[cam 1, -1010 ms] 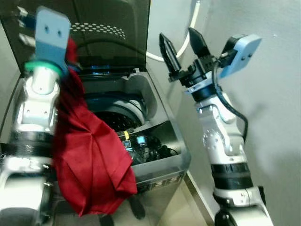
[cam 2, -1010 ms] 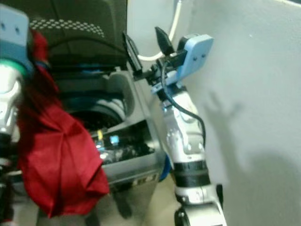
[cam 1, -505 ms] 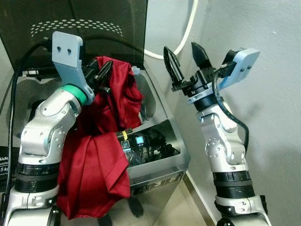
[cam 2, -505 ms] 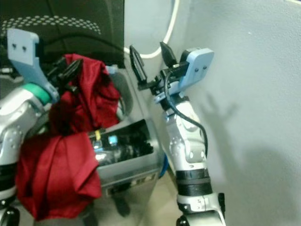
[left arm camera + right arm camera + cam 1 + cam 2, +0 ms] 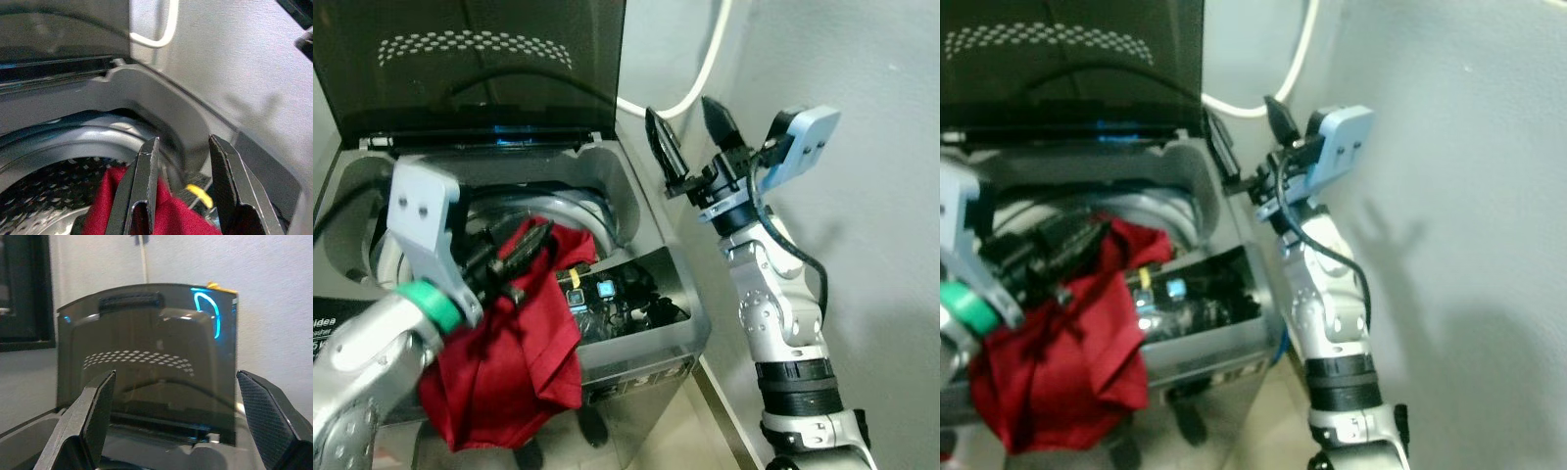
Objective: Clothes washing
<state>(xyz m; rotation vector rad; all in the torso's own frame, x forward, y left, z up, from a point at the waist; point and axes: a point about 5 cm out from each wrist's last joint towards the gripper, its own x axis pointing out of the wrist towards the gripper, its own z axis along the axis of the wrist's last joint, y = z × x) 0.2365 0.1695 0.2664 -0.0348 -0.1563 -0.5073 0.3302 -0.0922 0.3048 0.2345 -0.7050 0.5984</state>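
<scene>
I have the left gripper [image 5: 524, 257] down over the open washing machine [image 5: 675, 338], and its jaws are parted over the red garment [image 5: 514, 362]. The cloth bunches right at the jaw tips and hangs below them, draped over the machine's front rim and down its front face. From the left wrist camera I see the two black fingers [image 5: 142, 191] with the red cloth between and beneath them, and past the tips the perforated drum [image 5: 44, 205] and the grey inner rim of the tub. So part of the garment sits at the drum opening while the rest trails outside over the front edge.

My right gripper [image 5: 690, 137] is raised beside the machine's right rear corner, near the wall [image 5: 862, 245], with its jaws spread wide and nothing between them. Straight ahead of those jaws, in the right wrist camera, stands the dark tinted lid [image 5: 146, 362], propped upright with a blue glow at its corner. A white hose [image 5: 700, 73] curves down the wall just behind the right jaws. The lit control panel [image 5: 607, 294] lies below them, beside the red cloth.
</scene>
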